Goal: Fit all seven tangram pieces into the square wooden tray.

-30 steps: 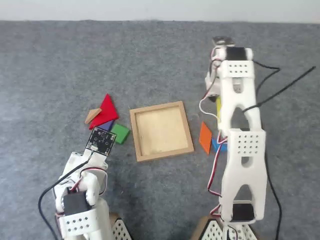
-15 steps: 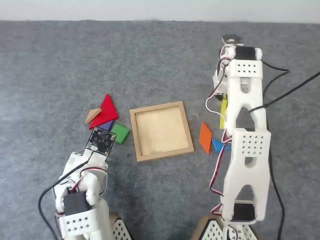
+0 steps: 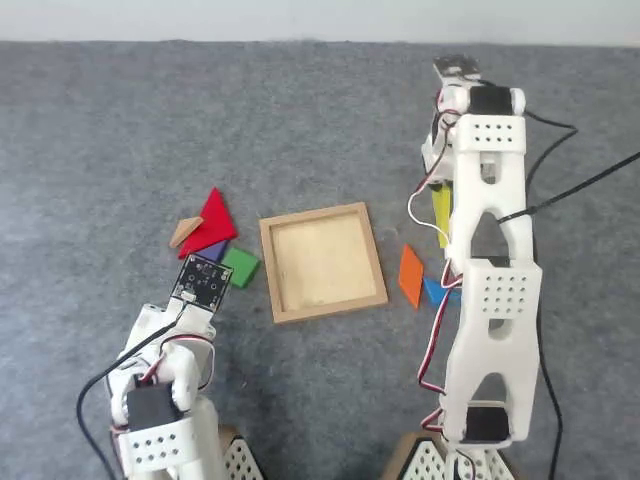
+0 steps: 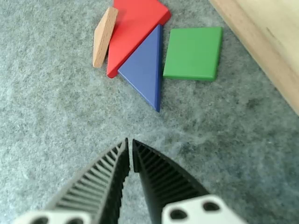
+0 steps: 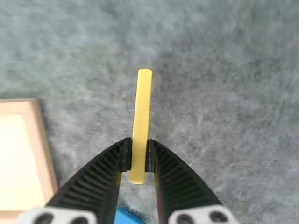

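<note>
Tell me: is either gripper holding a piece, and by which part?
The right gripper holds the yellow piece, pinched across its two flat faces near one end. The left gripper is shut on nothing.

Right arm (image 3: 487,180) swung out, away from the tray (image 3: 374,252), during the first half second, then came part of the way back toward it. Its wrist end finished a bit farther toward the far side of the table than where it started. Yellow piece (image 3: 441,213), clamped edge-on in the right gripper (image 5: 138,150), travelled with the arm: it shifted away from the tray, then back a little, and ended slightly farther out than a second ago. The black cables on the arm shifted with the swing.
</note>
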Motion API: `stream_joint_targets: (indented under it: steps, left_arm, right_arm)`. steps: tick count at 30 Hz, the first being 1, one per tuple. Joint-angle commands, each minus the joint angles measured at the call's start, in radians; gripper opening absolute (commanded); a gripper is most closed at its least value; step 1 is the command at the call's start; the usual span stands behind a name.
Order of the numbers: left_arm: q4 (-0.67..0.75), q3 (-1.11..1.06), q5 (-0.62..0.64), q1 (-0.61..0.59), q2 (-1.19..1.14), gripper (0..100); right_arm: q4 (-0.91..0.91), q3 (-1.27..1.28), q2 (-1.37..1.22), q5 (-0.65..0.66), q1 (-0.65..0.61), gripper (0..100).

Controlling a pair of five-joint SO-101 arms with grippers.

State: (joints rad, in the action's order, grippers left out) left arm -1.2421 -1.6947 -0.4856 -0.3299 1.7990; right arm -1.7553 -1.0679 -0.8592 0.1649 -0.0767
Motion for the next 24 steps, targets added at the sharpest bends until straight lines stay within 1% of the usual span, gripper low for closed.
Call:
stream_joint_targets:
  steps: [1,4,7,11,14,16,18,22,24]
  left_arm:
    - [-0.006,0.012,-0.011,-0.005,0.018,2]
    - [-0.006,0.012,-0.011,-0.005,0.018,2]
    - [-0.006,0.012,-0.011,-0.005,0.018,2]
    - [-0.006,0.012,-0.011,-0.003,0.018,2]
    - [-0.006,0.012,-0.011,-0.003,0.018,2]
    - [-0.006,0.012,-0.011,-0.003,0.018,2]
    - [-0.006,0.012,-0.011,-0.003,0.018,2]
    - [-0.006,0.012,-0.011,-0.003,0.018,2]
    - [-0.006,0.012,-0.011,-0.003,0.018,2]
  right_arm:
    - [-0.041,-0.018,0.154,0.057,-0.027,0.6]
    - [-0.042,-0.018,0.223,0.157,-0.074,0.6]
    - [-0.044,-0.017,0.303,0.244,-0.157,0.6]
    - [-0.042,-0.003,0.352,0.414,-0.332,0.6]
    - [-0.039,0.077,0.354,0.565,-0.460,0.6]
    - [-0.033,0.144,0.352,0.649,-0.519,0.6]
    - [-0.028,0.190,0.352,0.687,-0.552,0.6]
    - [0.021,0.284,0.352,0.772,-0.558,0.6]
    - [0.058,0.342,0.352,0.793,-0.559,0.6]
